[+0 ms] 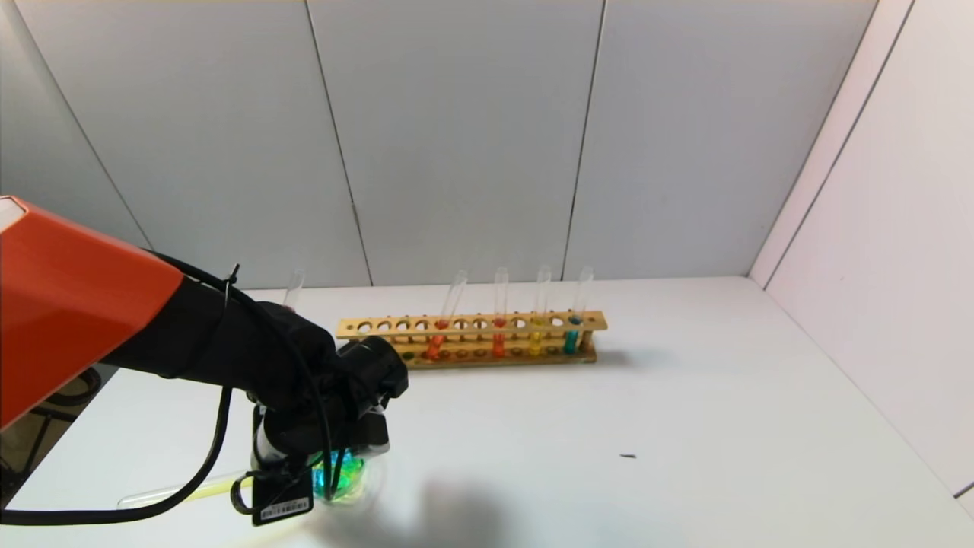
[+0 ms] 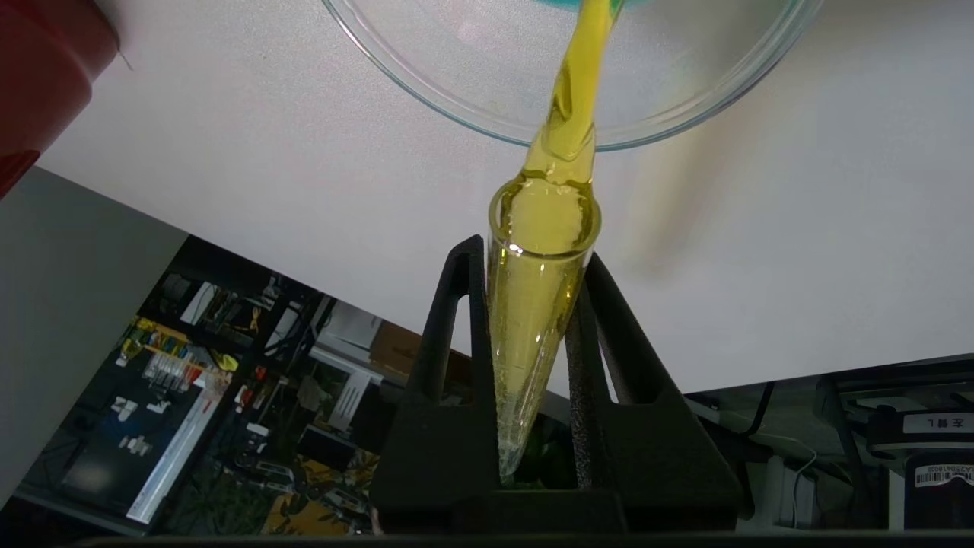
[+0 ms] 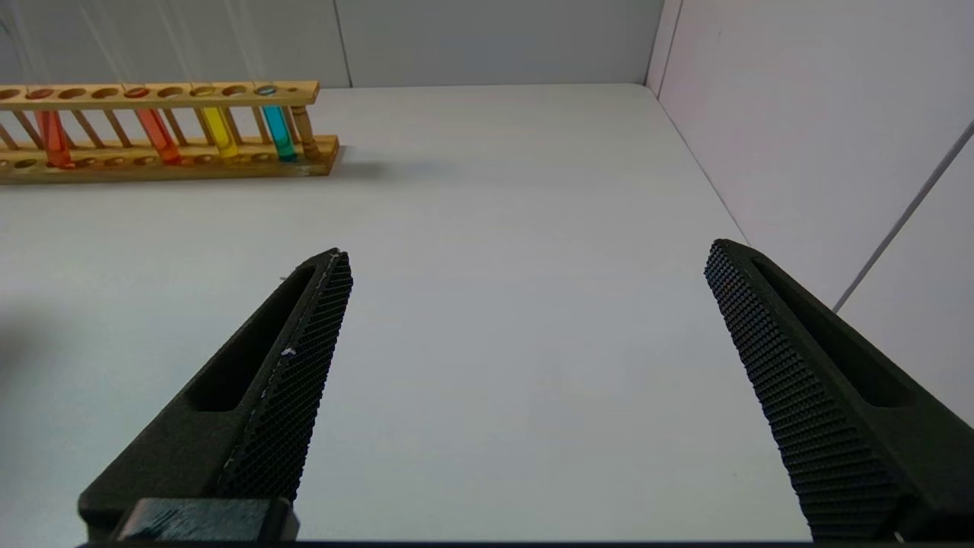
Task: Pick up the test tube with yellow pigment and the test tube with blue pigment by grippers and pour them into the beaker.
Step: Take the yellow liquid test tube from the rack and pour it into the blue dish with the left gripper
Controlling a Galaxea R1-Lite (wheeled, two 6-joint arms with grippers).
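The left gripper (image 2: 533, 365), black and rough, is squeezed tight on the yellow tube (image 2: 544, 304), a thin clear glass tube at the bottom middle of the left wrist picture; the tube's open end tips down toward the round glass beaker (image 2: 685, 99) at the top, and yellow liquid runs out into it. In the head picture the beaker (image 1: 346, 476) sits at the bottom left on the smooth white surface (image 1: 685, 418), glowing green. The right gripper (image 3: 525, 304) hangs over the bare surface, fingers wide apart, and a wooden rack (image 1: 472, 339) in the middle holds a blue tube (image 1: 572, 335), standing up.
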